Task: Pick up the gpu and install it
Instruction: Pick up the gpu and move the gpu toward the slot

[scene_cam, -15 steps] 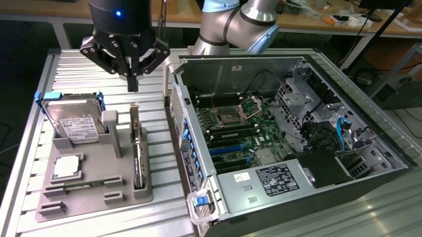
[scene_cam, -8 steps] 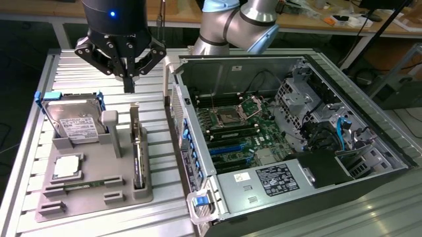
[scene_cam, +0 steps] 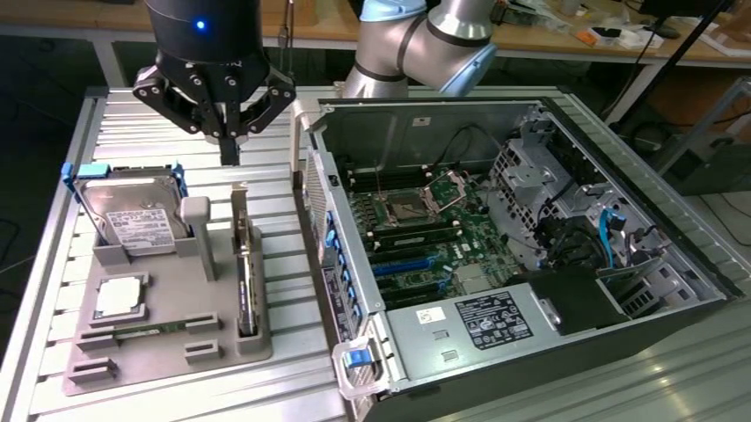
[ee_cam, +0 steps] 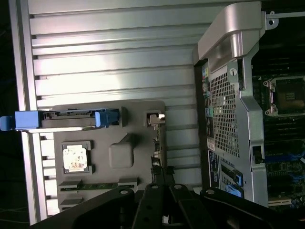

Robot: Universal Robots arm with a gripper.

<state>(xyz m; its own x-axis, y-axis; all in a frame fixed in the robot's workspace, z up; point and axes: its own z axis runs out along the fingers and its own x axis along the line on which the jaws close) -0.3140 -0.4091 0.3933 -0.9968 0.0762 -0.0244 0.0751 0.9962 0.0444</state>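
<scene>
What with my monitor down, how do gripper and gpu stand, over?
Gripper shut, empty, hovering by one end of the gpu. Card edge-on in gray holder, not picked. Nothing between them.

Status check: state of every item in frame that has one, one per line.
gripper, shut, empty, above the gpu
gpu, on edge in holder, not gripped
hard drive, upright in holder
processor chip, flat in holder
memory stick, flat in holder
computer case, side open, motherboard exposed

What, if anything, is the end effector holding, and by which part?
Nothing. The end effector hangs shut and empty near the gpu, which stands edge-on in the tray.
</scene>
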